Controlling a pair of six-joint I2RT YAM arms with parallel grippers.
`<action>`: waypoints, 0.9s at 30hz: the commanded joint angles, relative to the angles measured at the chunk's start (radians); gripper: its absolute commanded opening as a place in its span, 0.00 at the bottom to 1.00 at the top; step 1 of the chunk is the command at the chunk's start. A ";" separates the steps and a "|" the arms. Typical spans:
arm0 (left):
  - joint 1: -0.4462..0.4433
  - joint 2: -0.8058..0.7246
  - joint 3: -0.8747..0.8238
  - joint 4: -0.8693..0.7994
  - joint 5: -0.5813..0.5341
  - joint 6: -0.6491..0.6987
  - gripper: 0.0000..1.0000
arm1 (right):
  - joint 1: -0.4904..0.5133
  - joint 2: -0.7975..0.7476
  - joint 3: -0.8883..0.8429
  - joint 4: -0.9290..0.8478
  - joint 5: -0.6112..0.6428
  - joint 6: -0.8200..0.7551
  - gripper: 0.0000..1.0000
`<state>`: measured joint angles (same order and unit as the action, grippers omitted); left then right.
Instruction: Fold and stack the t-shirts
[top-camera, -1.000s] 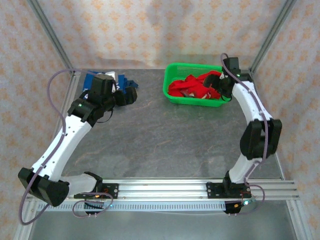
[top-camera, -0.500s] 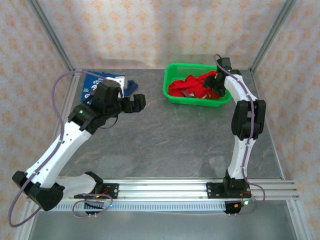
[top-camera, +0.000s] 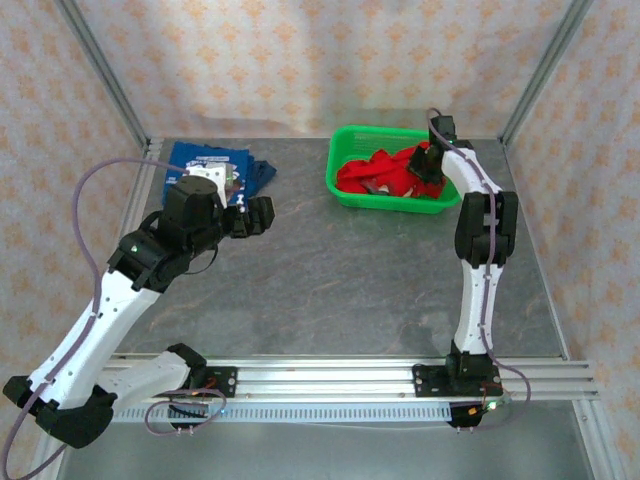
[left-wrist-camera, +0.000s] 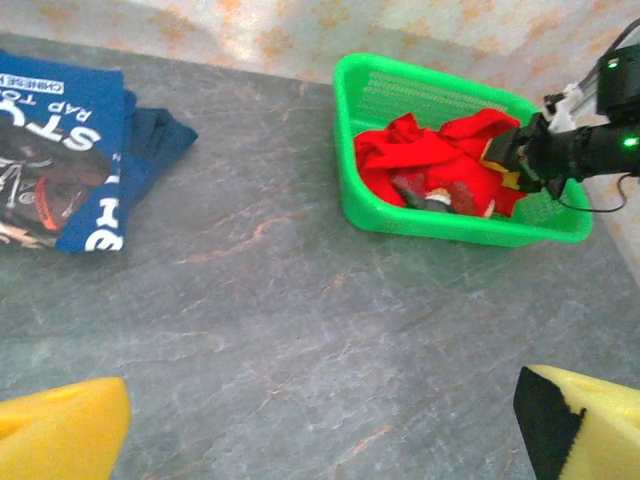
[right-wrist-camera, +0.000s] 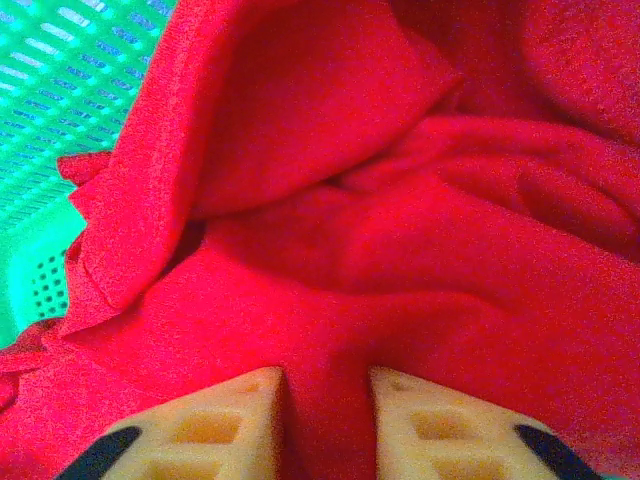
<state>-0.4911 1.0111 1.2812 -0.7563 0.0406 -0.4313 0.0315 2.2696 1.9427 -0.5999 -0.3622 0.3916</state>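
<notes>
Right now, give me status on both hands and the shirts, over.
Left hand open, empty. Right hand pinched on the red t-shirt in the green basket. Blue t-shirt on the table, far left. Basket wall hems the lift path.

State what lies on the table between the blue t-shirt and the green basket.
Only bare grey tabletop, seen in the left wrist view.

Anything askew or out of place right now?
Nothing spilled or damaged. The folded blue t-shirt, far left, has a rumpled flap sticking out its right side. The red t-shirt lies bunched in the green basket, a fold pinched by the right end effector.
</notes>
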 joint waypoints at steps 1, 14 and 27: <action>-0.007 -0.025 -0.024 -0.018 -0.053 -0.024 1.00 | -0.004 -0.022 0.029 0.059 -0.050 0.075 0.05; 0.036 0.077 0.051 0.087 -0.009 -0.040 1.00 | 0.141 -0.336 0.281 0.292 -0.343 0.245 0.00; 0.147 0.049 0.344 0.051 -0.197 -0.034 1.00 | 0.447 -0.238 0.764 0.235 -0.384 0.525 0.00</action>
<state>-0.3542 1.1011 1.5887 -0.6930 -0.0612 -0.4789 0.4591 1.9957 2.7205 -0.3004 -0.7341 0.8574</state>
